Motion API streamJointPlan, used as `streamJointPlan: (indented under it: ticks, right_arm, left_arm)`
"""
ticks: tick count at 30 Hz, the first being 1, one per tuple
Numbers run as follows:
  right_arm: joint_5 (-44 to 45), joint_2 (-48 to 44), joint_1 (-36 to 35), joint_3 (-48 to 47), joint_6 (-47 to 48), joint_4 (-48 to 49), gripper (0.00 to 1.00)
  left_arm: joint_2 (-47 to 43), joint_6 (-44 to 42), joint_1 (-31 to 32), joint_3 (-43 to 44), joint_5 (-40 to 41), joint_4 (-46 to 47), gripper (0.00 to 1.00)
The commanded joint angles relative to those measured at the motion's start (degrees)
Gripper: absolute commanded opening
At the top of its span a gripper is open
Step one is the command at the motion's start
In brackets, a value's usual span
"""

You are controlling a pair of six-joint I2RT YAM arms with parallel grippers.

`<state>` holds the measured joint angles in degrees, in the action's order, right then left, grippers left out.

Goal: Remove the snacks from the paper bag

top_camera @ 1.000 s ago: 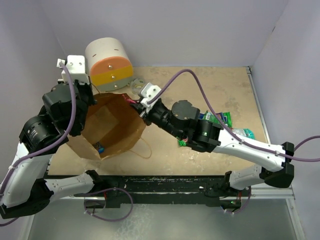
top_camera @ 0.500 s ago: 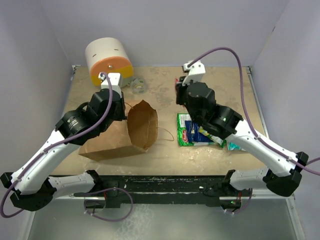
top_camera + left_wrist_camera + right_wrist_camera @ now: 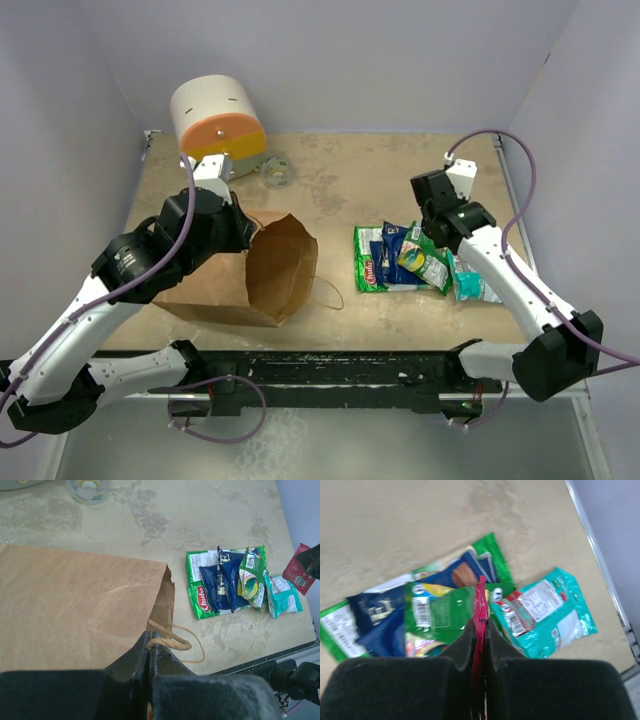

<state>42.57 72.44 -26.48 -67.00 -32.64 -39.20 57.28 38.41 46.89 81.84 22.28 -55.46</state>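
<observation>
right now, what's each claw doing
left claw: closed on the paper bag at its rim
right claw: closed on a pink snack packet

You can read only one brand. On the green packet [image 3: 192, 574] a red oval logo [image 3: 201, 599] carries white script that looks like "Chuba". The dark blue packet [image 3: 218, 581] bears pale lettering, too blurred to make out. The second green packet [image 3: 450, 611] shows a barcode [image 3: 422, 612], and the teal packet [image 3: 565, 625] has a white panel [image 3: 540, 600] of unreadable fine print.
</observation>
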Motion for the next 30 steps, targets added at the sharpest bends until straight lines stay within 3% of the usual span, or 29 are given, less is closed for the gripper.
streamJointPlan:
  ticks: [1, 9, 13, 19, 25, 30]
  right_arm:
    - [-1.9, 0.8, 6.1, 2.1, -0.5, -0.1, 0.0]
    - [-5.1, 5.0, 8.0, 5.2, 1.0, 3.2, 0.05]
    - [-6.7, 6.4, 8.5, 7.6, 7.1, 10.7, 0.09]
    - [-6.0, 10.6, 9.1, 6.6, 12.0, 13.0, 0.13]
    - [-10.1, 9.4, 9.1, 5.4, 14.8, 11.8, 0.43]
    - [-16.5, 3.8, 9.0, 3.0, 20.9, 11.2, 0.58]
  left_arm:
    - [-0.9, 1.9, -0.2, 0.7, -2.1, 0.4, 0.0]
    - [-1.9, 2.1, -0.2, 1.2, -3.1, 0.9, 0.0]
    - [-2.5, 2.4, -0.2, 0.9, -4.8, 0.9, 0.0]
    - [-4.0, 4.7, -0.2, 0.8, -4.7, -1.5, 0.0]
    - [-7.2, 11.4, -0.2, -0.2, -3.4, -9.0, 0.0]
    - [-10.4, 16.4, -0.2, -0.8, -0.8, -14.2, 0.0]
